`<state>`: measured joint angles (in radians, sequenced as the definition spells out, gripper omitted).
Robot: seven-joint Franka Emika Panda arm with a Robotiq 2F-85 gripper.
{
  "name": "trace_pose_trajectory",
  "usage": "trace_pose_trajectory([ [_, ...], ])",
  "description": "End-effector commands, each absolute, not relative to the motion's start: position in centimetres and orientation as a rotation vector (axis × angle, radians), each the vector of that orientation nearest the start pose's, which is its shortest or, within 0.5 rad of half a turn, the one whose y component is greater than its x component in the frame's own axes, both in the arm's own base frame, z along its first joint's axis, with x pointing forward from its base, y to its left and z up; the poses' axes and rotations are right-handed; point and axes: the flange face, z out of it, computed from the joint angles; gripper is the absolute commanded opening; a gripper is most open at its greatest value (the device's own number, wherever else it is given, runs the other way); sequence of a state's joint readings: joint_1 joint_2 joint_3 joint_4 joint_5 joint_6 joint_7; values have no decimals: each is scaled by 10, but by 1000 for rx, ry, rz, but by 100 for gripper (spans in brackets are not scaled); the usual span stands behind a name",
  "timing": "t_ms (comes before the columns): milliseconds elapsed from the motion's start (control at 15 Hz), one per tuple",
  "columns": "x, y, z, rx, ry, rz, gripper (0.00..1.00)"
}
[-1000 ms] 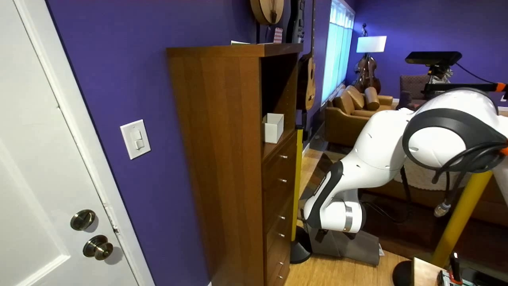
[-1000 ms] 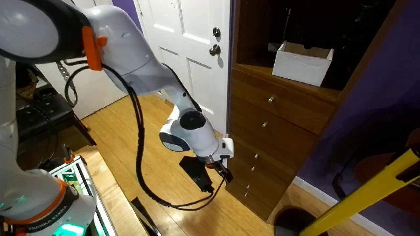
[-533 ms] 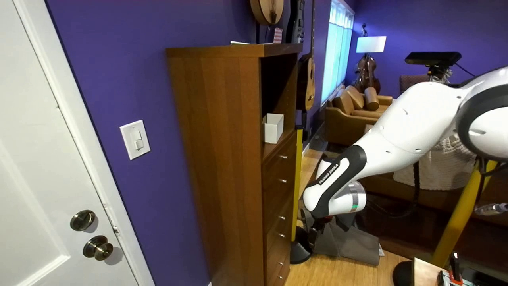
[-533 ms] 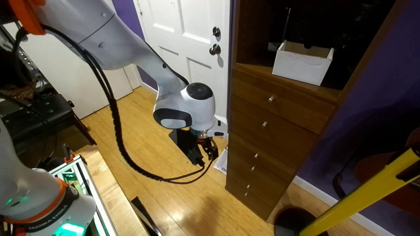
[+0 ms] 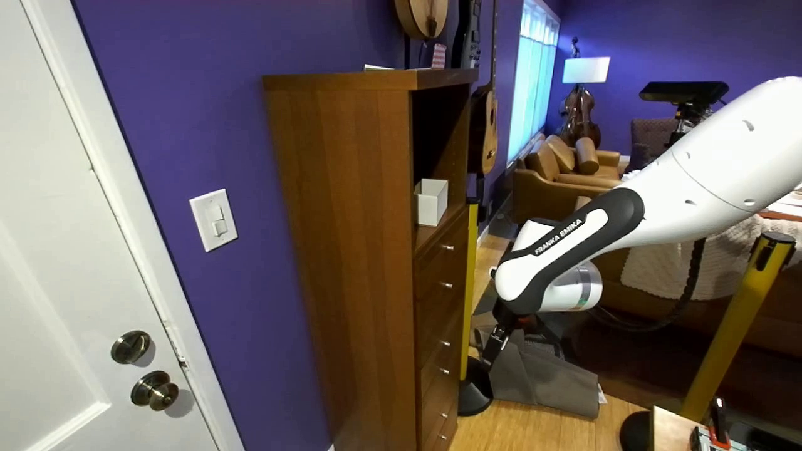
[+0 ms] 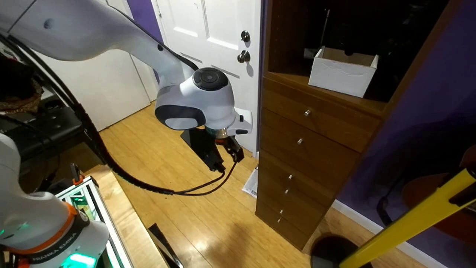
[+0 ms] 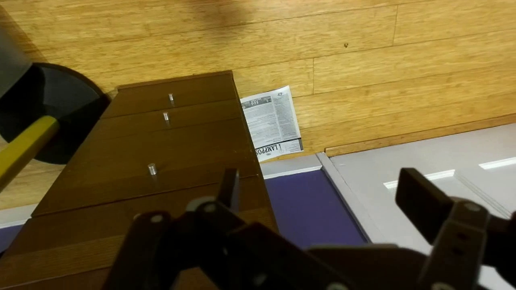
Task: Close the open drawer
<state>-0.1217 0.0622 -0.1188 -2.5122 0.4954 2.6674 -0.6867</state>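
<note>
The brown wooden cabinet shows in both exterior views (image 5: 357, 250) (image 6: 284, 48), with several drawers (image 6: 319, 128) that have small clear knobs. The drawer fronts look flush with the cabinet; none visibly sticks out. In the wrist view the lower drawers (image 7: 189, 141) fill the left half, with knobs (image 7: 152, 169) down the middle. My gripper shows in both exterior views (image 5: 492, 357) (image 6: 238, 154), in front of the cabinet and apart from it, pointing down. In the wrist view its fingers (image 7: 322, 189) are wide apart with nothing between them.
A white box (image 6: 342, 72) stands on the open shelf above the drawers. A yellow post (image 6: 409, 219) with a black base is beside the cabinet. A white door (image 6: 219, 56) stands on its other side. A printed paper (image 7: 274, 123) lies on the floor beside the cabinet.
My arm has pulled back from the cabinet, and the gripper has risen away from the lower drawers. The paper on the floor has come into view. The drawers look the same.
</note>
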Motion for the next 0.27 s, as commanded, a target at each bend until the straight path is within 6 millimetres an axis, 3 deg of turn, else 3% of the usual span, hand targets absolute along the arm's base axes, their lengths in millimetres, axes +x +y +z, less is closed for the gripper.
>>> trace_pose_trajectory([
  [0,455,-125,267,-2957,-25,-286,100],
  [200,456,-124,267,-2957,-29,-287,100],
])
